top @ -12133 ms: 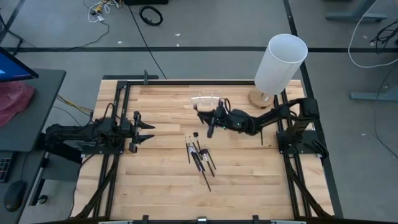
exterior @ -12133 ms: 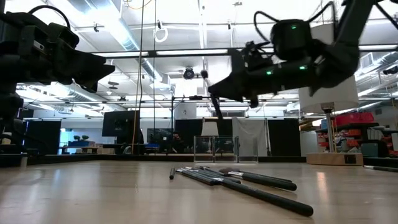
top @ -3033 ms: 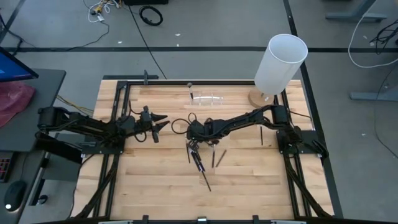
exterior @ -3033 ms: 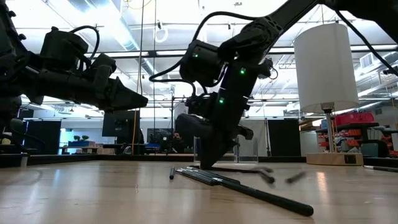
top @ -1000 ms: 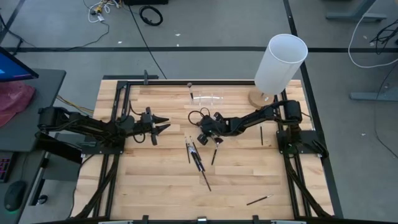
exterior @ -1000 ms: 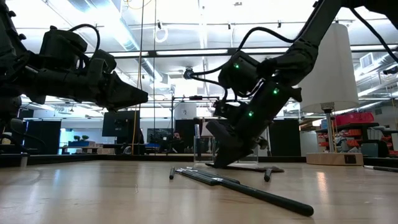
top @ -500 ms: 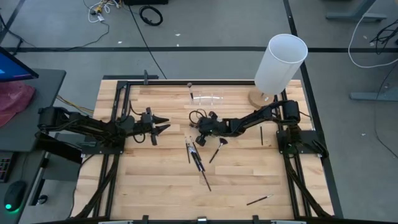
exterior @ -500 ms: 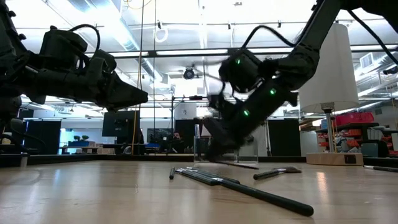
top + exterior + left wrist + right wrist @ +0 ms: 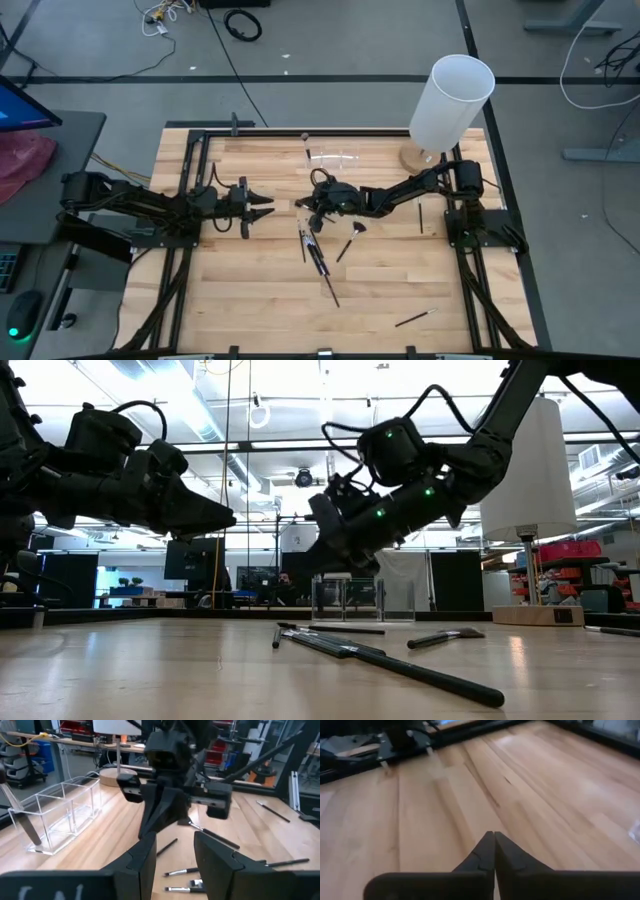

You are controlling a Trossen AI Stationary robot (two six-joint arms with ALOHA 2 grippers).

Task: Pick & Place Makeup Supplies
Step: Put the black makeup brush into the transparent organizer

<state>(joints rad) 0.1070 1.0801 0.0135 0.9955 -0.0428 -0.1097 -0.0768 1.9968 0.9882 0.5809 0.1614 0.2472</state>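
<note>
A wooden table (image 9: 250, 290) seen from overhead, with a dark robot arm reaching in from each side. The landmark is a small clear holder (image 9: 335, 157) standing at the far middle of the table.

The right gripper (image 9: 305, 203) hangs in the air just in front of the clear holder, a little toward the left arm's side. Its two fingers (image 9: 492, 851) are pressed flat together with nothing between them; its own wrist view shows only bare wood beyond the tips. In the low view the right gripper (image 9: 325, 545) is clearly lifted off the table, its arm slanting down from the upper right.

The left gripper (image 9: 262, 207) waits well to the left of the clear holder, held above the table and pointing toward the right gripper. Its fingers (image 9: 215, 862) stand partly apart and hold nothing.

The makeup supplies lie loose on the wood. A bundle of thin black brushes (image 9: 318, 255) sits in front of the clear holder, toward the near edge, directly below the right gripper, the handles fanned slightly and overlapping. A single brush with a dark tip (image 9: 349, 240) lies just to the right of that bundle, slanted and apart from it. Another thin stick (image 9: 414, 319) lies far from the holder, near the front right part of the table. One short dark stick (image 9: 420, 217) lies to the right of the holder beside the right arm's base.

A tall white cylinder (image 9: 450, 102) on a round wooden base stands just right of the clear holder, at the far right corner
</note>
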